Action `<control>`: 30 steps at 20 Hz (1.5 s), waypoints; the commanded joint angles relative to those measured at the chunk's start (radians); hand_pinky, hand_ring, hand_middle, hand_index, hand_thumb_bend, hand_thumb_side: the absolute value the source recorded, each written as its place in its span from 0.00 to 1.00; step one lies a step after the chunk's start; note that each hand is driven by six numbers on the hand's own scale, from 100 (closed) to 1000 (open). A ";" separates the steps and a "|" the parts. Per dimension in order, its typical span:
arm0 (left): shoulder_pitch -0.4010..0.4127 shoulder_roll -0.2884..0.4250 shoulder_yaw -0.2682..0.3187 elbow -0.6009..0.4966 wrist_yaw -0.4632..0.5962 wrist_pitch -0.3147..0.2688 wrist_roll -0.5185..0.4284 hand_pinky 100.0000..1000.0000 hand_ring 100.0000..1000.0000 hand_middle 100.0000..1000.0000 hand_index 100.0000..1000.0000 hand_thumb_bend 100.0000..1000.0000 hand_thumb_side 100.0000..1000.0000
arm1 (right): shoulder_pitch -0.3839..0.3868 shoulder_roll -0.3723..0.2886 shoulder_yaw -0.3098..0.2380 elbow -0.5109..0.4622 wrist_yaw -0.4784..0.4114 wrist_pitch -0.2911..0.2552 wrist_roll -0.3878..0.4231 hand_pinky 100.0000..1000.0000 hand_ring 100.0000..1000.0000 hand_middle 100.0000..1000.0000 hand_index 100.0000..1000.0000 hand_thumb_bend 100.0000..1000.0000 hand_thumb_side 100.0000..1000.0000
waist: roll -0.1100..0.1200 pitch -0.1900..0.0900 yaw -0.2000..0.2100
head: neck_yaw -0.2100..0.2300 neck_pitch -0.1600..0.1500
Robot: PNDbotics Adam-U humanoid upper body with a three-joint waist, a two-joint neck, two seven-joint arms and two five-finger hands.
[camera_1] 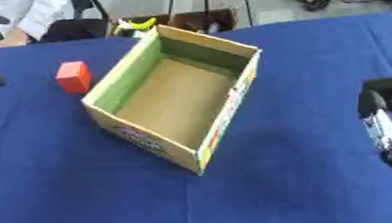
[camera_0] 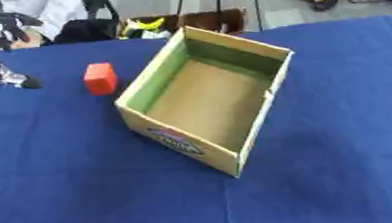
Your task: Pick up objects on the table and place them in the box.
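**Left eye view: open box with one red block beside it**

Left eye view looks down at a blue cloth-covered table (camera_0: 316, 193) that lies askew in the picture. Near the middle stands a cardboard box (camera_0: 261, 106), open at the top, its long side running away from you. Its inner walls are green toward the left and far end, its floor plain brown. A printed label shows on the near outer wall. Nothing can be seen inside the box.

Just to the left of the box, apart from it, a small red block (camera_0: 100, 78) stands on the cloth.

Your left hand (camera_0: 5, 77) shows at the left edge, level with the block and a little away from it. Only its dark fingers reach into view, one above the other, and they are spread apart, released. It touches neither block nor box.

Your right hand (camera_1: 391, 124) shows best in the right eye view, at the right edge, well apart from the box. It appears as a blurred black and silver mass, and the state of its fingers cannot be told.
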 commanded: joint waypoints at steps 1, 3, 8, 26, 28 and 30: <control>-0.045 0.011 -0.002 0.040 -0.041 0.005 -0.017 0.56 0.78 0.93 1.00 0.77 0.54 | -0.020 -0.022 0.004 -0.009 -0.001 -0.004 0.006 0.82 0.78 0.47 0.68 0.12 0.43 | -0.002 -0.016 -0.005 | 0.015 -0.016; -0.067 -0.005 -0.008 0.056 -0.054 0.011 -0.020 0.56 0.77 0.93 1.00 0.76 0.54 | -0.023 -0.022 0.007 -0.009 -0.002 -0.005 0.009 0.82 0.78 0.47 0.68 0.12 0.43 | 0.000 -0.013 -0.012 | 0.023 -0.020; -0.099 -0.032 -0.013 0.085 -0.063 0.028 -0.018 0.56 0.77 0.95 1.00 0.77 0.54 | -0.031 -0.025 0.010 -0.009 -0.004 -0.008 0.013 0.82 0.78 0.47 0.68 0.12 0.43 | 0.008 -0.006 -0.026 | 0.033 -0.023; -0.147 -0.075 -0.018 0.143 -0.030 0.048 -0.049 0.56 0.75 0.90 0.97 0.74 0.49 | -0.056 -0.035 0.023 -0.027 -0.026 -0.020 0.019 0.82 0.78 0.47 0.68 0.11 0.43 | 0.036 0.013 -0.067 | 0.059 -0.045; -0.147 -0.075 -0.019 0.146 -0.045 0.054 -0.054 0.56 0.75 0.89 0.95 0.72 0.49 | -0.055 -0.036 0.023 -0.027 -0.026 -0.019 0.019 0.82 0.78 0.47 0.68 0.11 0.43 | 0.039 0.014 -0.069 | 0.059 -0.048; -0.146 -0.077 -0.021 0.147 -0.070 0.062 -0.056 0.59 0.78 0.88 0.94 0.71 0.49 | -0.053 -0.037 0.022 -0.028 -0.026 -0.018 0.020 0.82 0.78 0.47 0.68 0.11 0.43 | 0.040 0.015 -0.069 | 0.061 -0.049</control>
